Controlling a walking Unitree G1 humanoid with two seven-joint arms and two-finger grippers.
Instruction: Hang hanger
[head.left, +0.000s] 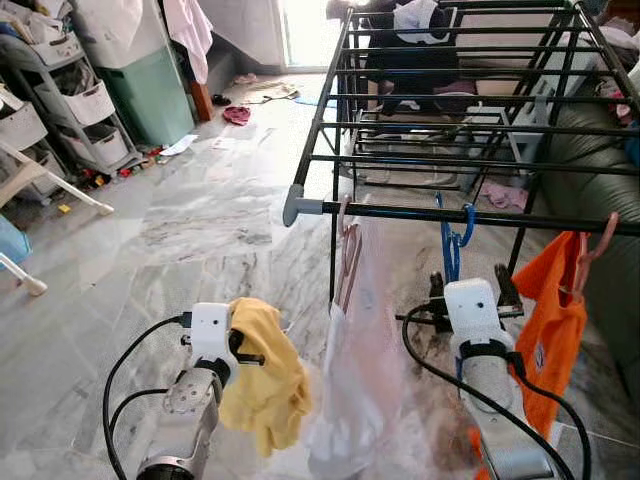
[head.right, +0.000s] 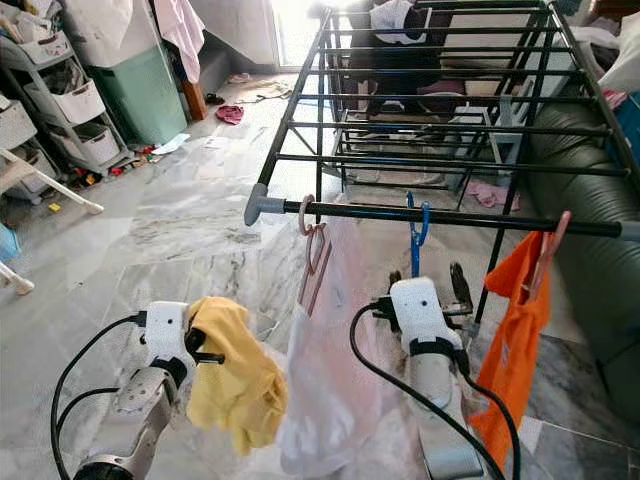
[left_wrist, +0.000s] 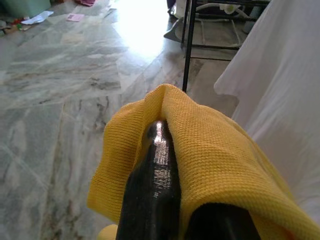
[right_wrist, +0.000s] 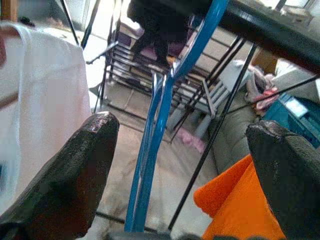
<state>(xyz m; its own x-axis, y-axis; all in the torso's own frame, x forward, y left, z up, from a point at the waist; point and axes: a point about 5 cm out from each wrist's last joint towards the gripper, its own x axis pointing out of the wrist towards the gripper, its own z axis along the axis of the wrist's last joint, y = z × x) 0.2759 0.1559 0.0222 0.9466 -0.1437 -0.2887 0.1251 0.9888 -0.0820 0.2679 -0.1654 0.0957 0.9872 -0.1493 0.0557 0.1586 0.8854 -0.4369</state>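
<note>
Your right gripper stands apart around the blue hanger hooked on the rack's front bar, so pulling back crooked could knock it off, while your left gripper clamps the yellow cloth.

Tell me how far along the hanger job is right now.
Looks done: the blue hanger is hooked over the black rail of the drying rack, between a white garment and an orange shirt already hanging there. In hand: the right claw sits open around the blue hanger, not gripping it; the left claw holds a yellow cloth. Left: likely drawing the right arm away and dealing with that cloth.
</note>
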